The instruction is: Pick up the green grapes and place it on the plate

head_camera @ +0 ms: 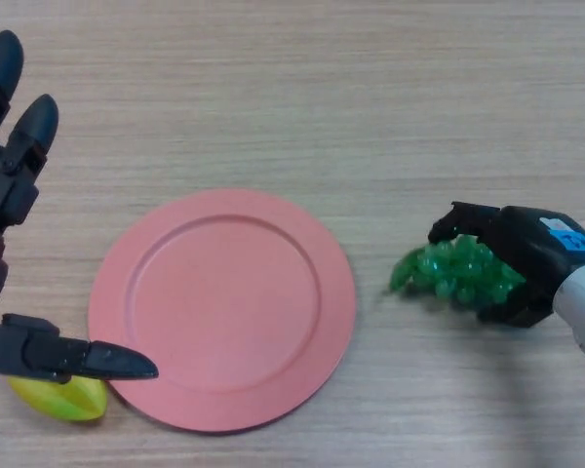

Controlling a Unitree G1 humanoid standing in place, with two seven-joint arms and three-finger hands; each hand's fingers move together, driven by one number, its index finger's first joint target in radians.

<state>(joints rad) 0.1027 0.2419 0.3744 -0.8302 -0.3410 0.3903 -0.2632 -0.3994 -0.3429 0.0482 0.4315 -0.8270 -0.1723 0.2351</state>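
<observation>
Green plastic grapes (pixel 456 272) sit clutched in the right hand (pixel 523 261), fingers curled round the bunch, just right of the round pink plate (pixel 222 308) on the wooden table (pixel 370 97). Left hand (pixel 15 195) hangs spread open at far left, above a yellow-green fruit (pixel 60 398).

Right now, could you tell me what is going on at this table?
The robot's right hand is curled round the green grapes on the wooden table, to the right of the pink plate. The plate has nothing on it, so the grapes have not been placed yet. The left hand is open at the left edge, its thumb above a yellow-green fruit beside the plate.
</observation>
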